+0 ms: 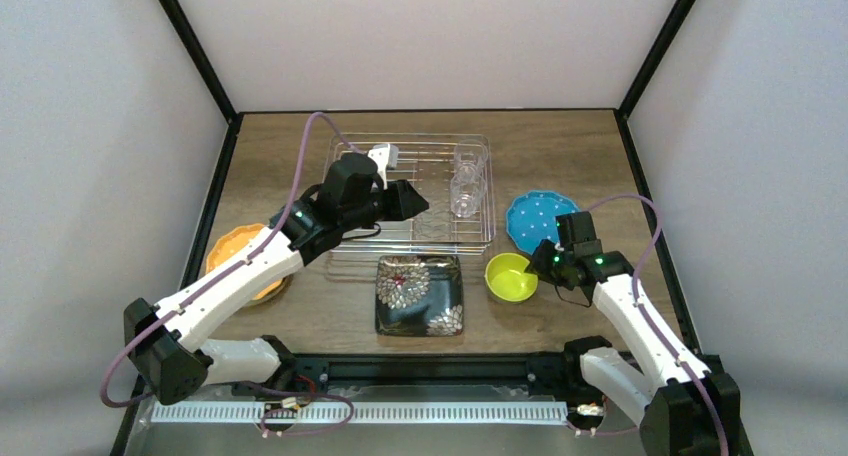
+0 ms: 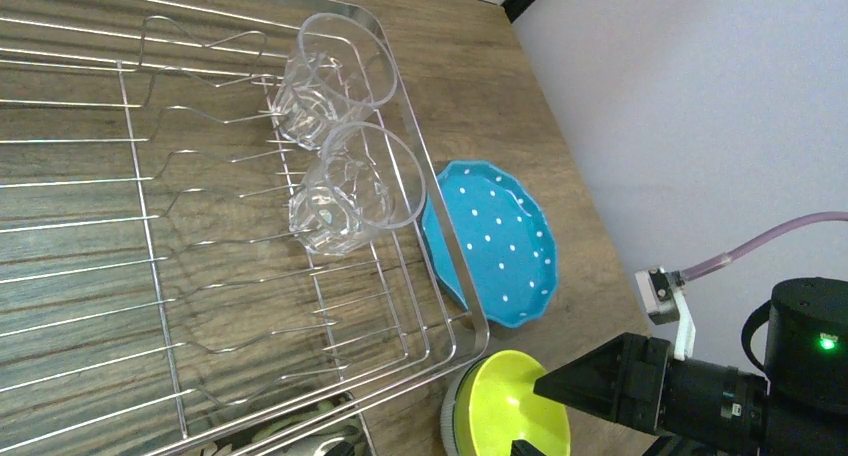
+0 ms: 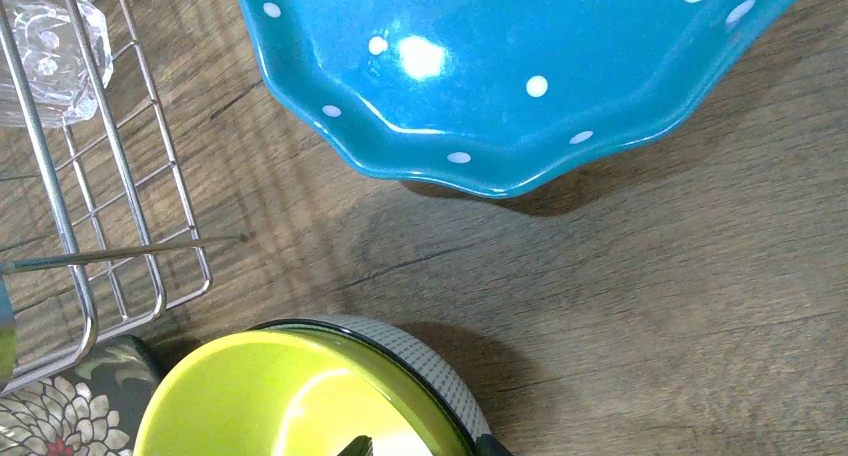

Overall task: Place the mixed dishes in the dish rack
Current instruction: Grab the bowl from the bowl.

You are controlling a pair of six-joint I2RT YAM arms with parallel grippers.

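The silver wire dish rack stands at the back middle and holds two clear glass cups at its right end. My left gripper hovers open and empty over the rack; its view shows both cups and the rack. My right gripper is partly open around the right rim of the yellow-green bowl, one finger inside, one outside. The blue dotted plate, black floral plate and orange plate lie on the table. The pale green plate and mint bowl are out of view.
The blue plate lies just beyond the bowl, close to the rack's right corner. The black plate touches the rack's front edge. My left arm crosses over the orange plate. Black frame posts stand at the table's back corners.
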